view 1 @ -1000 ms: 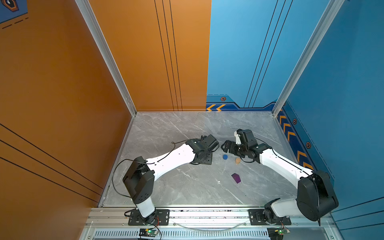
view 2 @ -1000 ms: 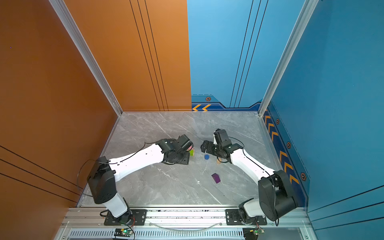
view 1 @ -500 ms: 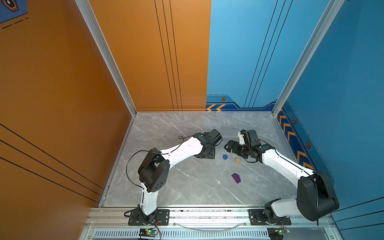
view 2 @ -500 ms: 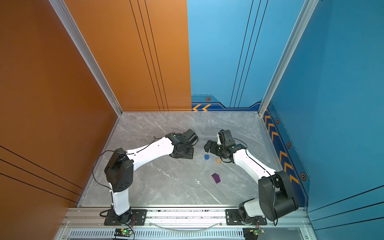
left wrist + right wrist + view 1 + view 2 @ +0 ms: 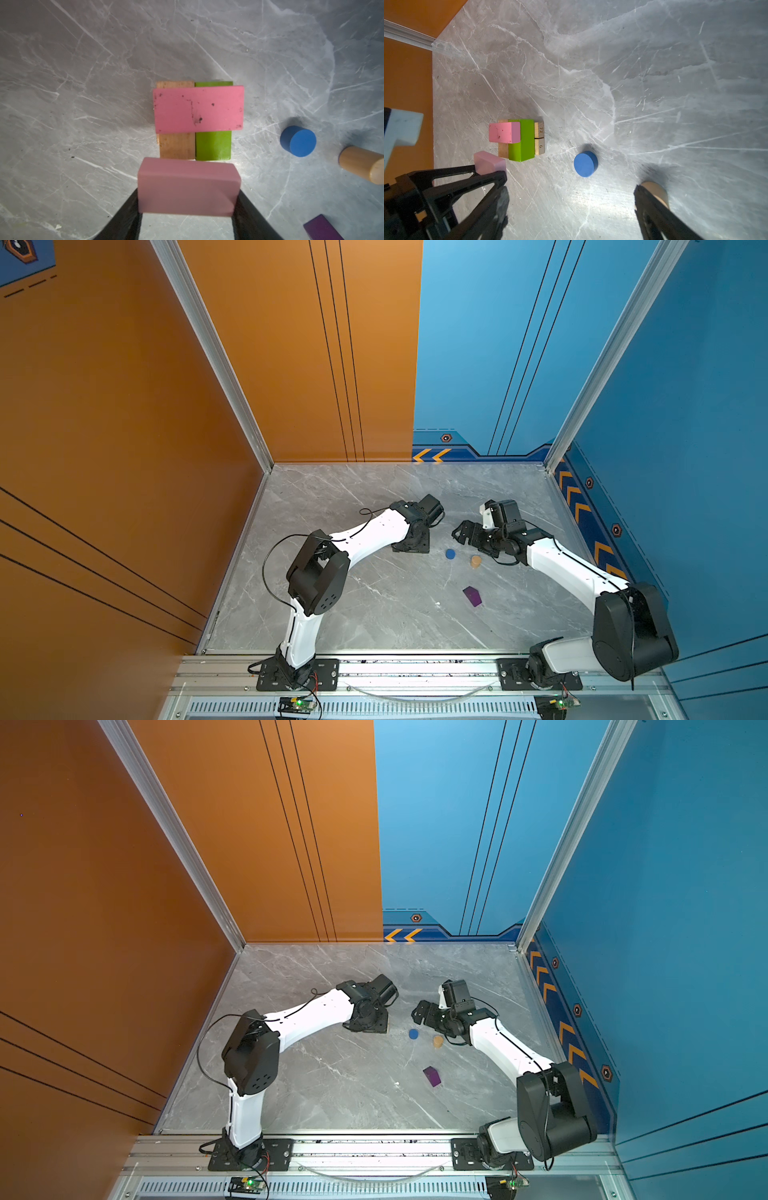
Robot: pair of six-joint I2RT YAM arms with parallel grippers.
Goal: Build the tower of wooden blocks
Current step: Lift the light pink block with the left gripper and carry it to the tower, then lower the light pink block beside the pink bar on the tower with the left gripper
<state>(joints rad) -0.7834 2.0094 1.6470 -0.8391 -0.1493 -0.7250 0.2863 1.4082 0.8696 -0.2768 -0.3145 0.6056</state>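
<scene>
Now, pink slab [image 5: 188, 187] in left gripper [image 5: 187, 200]

1. The tabletop [image 5: 83, 83] is a smooth grey marble-look surface with a soft sheen.
2. The pink slab [image 5: 198, 110] has matt paint scuffed with dark specks; the paler pink slab [image 5: 188, 187] is matt and clean.
3. The tan bar [image 5: 176, 147] and tan cylinder [image 5: 361, 164] are bare wood with visible grain.
4. The lime-green bar [image 5: 213, 145] has slightly glossy paint; the blue cylinder [image 5: 299, 141] has matt paint.

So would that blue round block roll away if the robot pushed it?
Probably not: the blue round block sits on a flat end, so a push would likely slide it across the table. It looks wider than tall, so tipping seems unlikely. Its smooth curved side might slip in a grip.
</scene>
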